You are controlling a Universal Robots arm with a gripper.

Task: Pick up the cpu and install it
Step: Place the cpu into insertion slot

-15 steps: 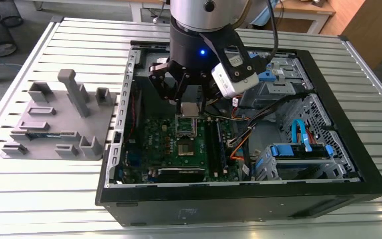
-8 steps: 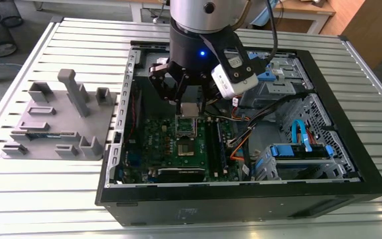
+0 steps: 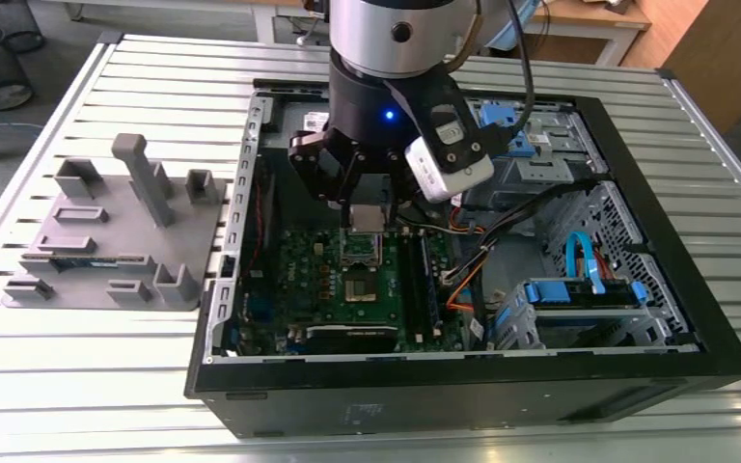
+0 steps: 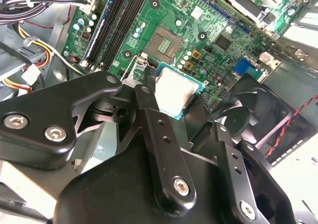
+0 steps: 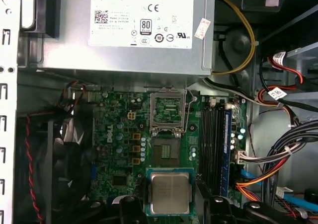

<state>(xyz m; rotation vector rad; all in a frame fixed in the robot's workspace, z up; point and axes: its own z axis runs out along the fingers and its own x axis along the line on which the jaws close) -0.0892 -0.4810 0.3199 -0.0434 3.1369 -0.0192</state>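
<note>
Second wrist view shows the claw (image 4: pixel 175 99) gripping the cpu (image 4: pixel 171 87); exterior view adds the grey tray (image 3: pixel 111 236).

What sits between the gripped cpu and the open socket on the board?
Nothing: in the first wrist view only a bare strip of green board separates the cpu, held by the gripper, from the socket.

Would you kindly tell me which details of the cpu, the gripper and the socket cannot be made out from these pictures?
- The cpu: its underside faces away from the camera in both wrist views.
- The gripper: its hold lower down is cut off by the picture's edge in the first wrist view.
- The socket: its pins are too small to tell.
- Height of cpu above socket: no side-on view.
</note>
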